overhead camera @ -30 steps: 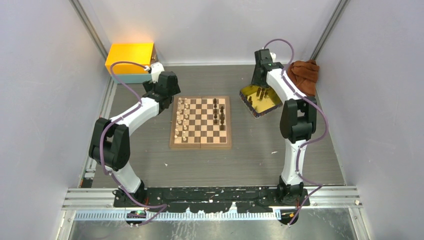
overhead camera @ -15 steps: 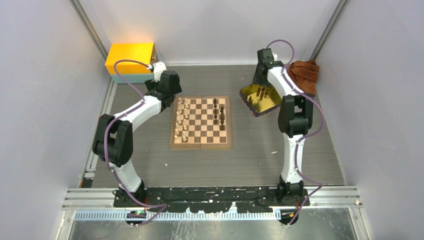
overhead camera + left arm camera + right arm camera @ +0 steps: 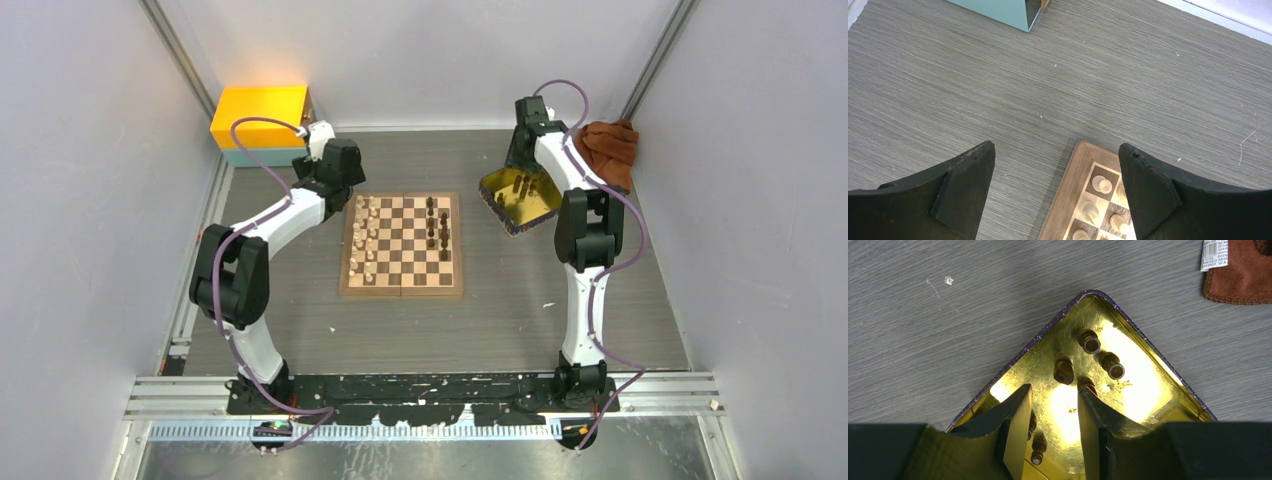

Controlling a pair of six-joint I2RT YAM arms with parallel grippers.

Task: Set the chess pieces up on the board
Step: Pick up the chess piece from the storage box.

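The board point(image 3: 402, 282) lies mid-table. Cream chess pieces point(image 3: 366, 236) fill its left columns and a few dark ones point(image 3: 438, 228) stand on the right. My left gripper point(image 3: 338, 192) hangs open over the table beside the board's far left corner point(image 3: 1074, 186), with nothing between its fingers point(image 3: 1056, 146); cream pieces point(image 3: 1104, 185) show by the right finger. My right gripper point(image 3: 519, 168) is open inside the yellow tray point(image 3: 1018, 360), over its gold bottom point(image 3: 1054, 388). Several dark pieces point(image 3: 1064, 370) lie around it, one point(image 3: 1038, 447) by the left finger. None is gripped.
A yellow box on a teal base point(image 3: 262, 122) stands at the far left, its corner point(image 3: 1003, 10) ahead of the left gripper. A brown cloth point(image 3: 608, 148) lies right of the tray, also at the right wrist view's corner point(image 3: 1243, 275). Enclosure walls close both sides.
The left arm has swung slightly right, towards the board's far left corner. The right wrist has shifted a little over the tray. Both grippers stay open.
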